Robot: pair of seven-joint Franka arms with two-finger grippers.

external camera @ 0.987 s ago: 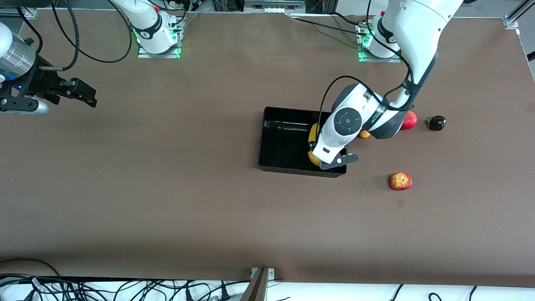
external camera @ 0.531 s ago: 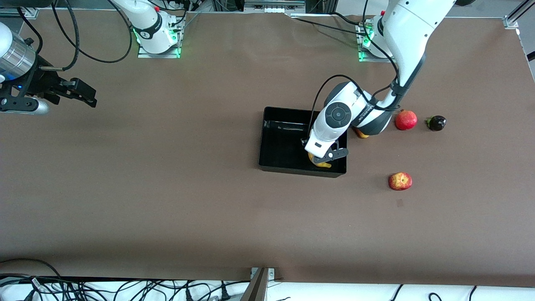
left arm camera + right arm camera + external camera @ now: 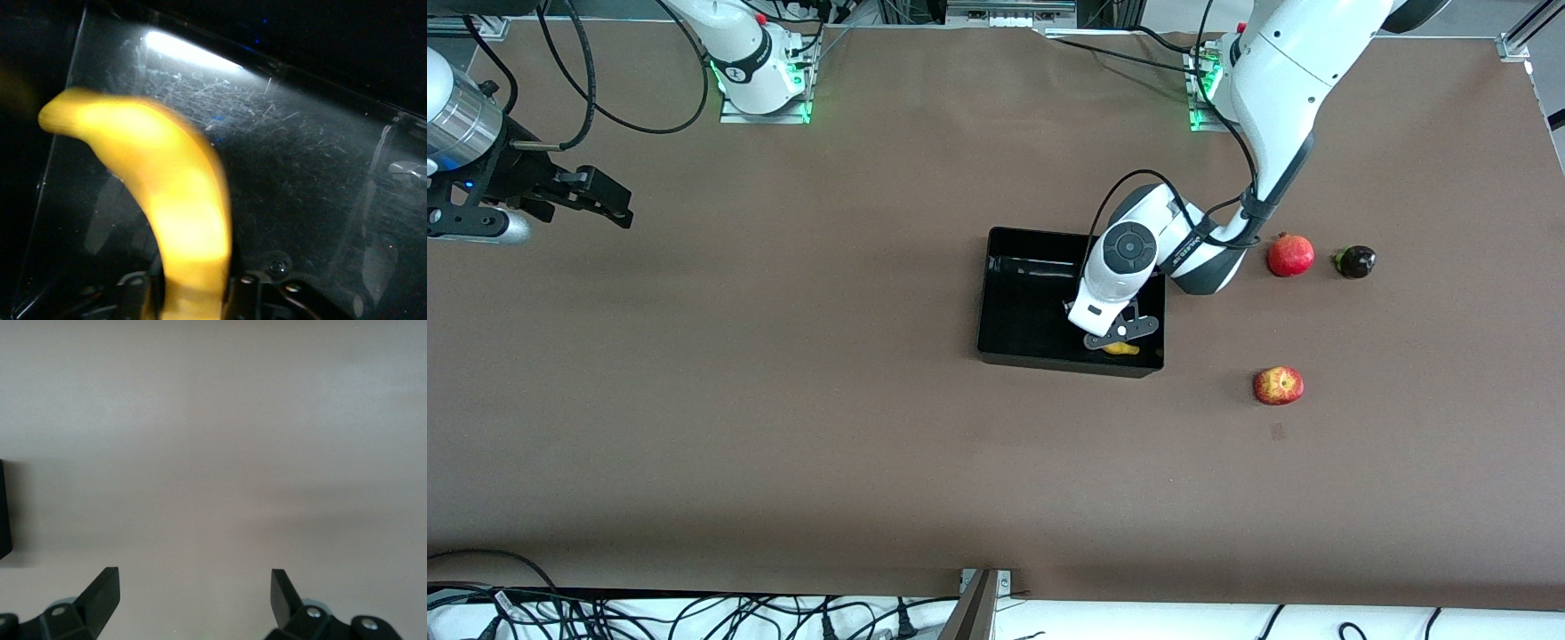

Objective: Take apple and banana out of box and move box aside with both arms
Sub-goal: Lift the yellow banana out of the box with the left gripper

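Banana pinched low inside box.

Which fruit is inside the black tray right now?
The banana: it lies in the tray, gripped by the left gripper. The apple, pomegranate and dark fruit sit on the table outside it.

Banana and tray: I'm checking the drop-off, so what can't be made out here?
- Front view: most of the banana is hidden under the left pincer in the tray.
- Left wrist view: the banana is blurred, its lower end cut off by the edge.
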